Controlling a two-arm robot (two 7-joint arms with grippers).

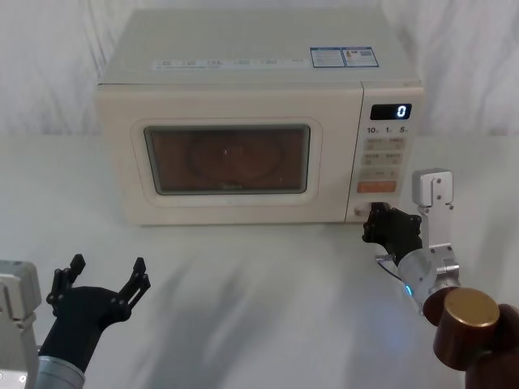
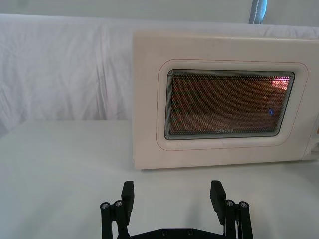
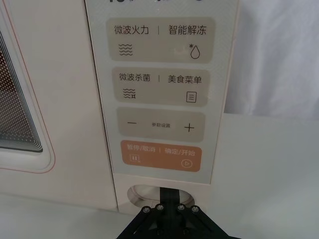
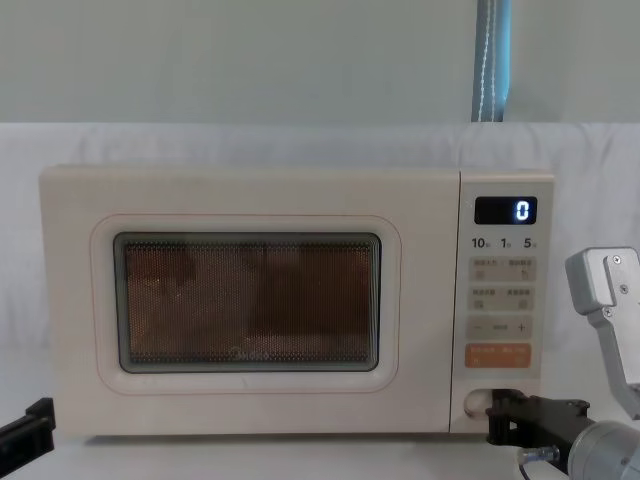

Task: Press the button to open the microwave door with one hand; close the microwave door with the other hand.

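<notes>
The microwave (image 1: 251, 121) stood at the back of the white bench (image 1: 259, 308), its door (image 1: 231, 154) flush with the front, and the display (image 1: 390, 112) showed a 0. The right pincer (image 1: 378, 220) was at the button (image 3: 149, 195), low on the control panel (image 1: 383, 158) just below the orange key (image 3: 160, 155). In the right wrist view its fingers (image 3: 168, 194) lay together, their tips against the middle of the button's oval. In the chest view the same pincer (image 4: 494, 412) touched the panel's lower edge. The left pincer (image 1: 104, 272) hovered over the bench, near its front left and well apart from the microwave, with its fingers (image 2: 128, 195) spread wide and holding nothing.
</notes>
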